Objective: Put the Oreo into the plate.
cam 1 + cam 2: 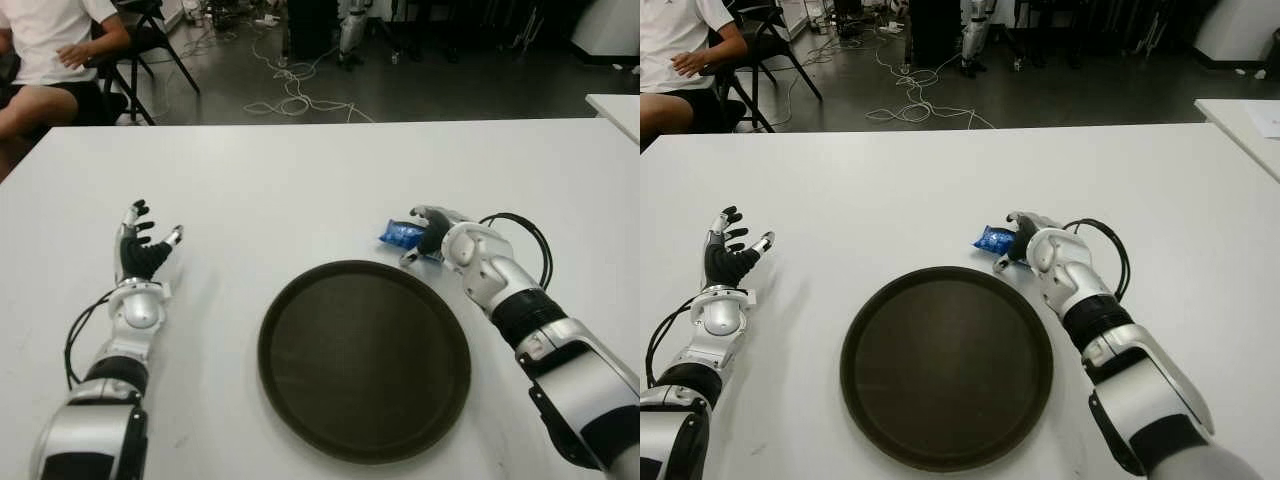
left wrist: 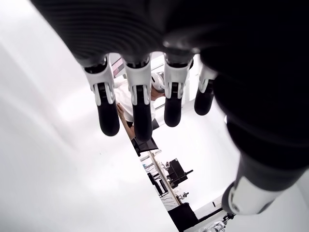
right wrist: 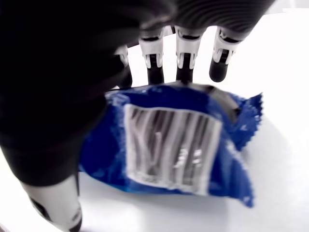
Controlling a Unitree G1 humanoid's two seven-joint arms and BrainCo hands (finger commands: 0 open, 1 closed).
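My right hand point(image 1: 428, 232) curls loosely over the crinkly blue Oreo point(image 3: 178, 145) packet with its white barcode panel, on the white worktop point(image 1: 300, 180) beside the round dark plate point(image 1: 364, 358); my left hand point(image 1: 143, 250) is open.

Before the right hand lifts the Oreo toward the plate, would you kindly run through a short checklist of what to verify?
1. Right hand at the Oreo packet: ok, the fingers reach over the packet just beyond the plate's far right rim.
2. Firm grasp: cannot tell; the right wrist view shows the fingertips past the packet's far edge, closure unclear.
3. Packet lifted off the table: not ok, it appears to lie on it.
4. Plate free to receive: ok, nothing lies in it.
5. Left hand out of the way: ok, open, left of the plate.
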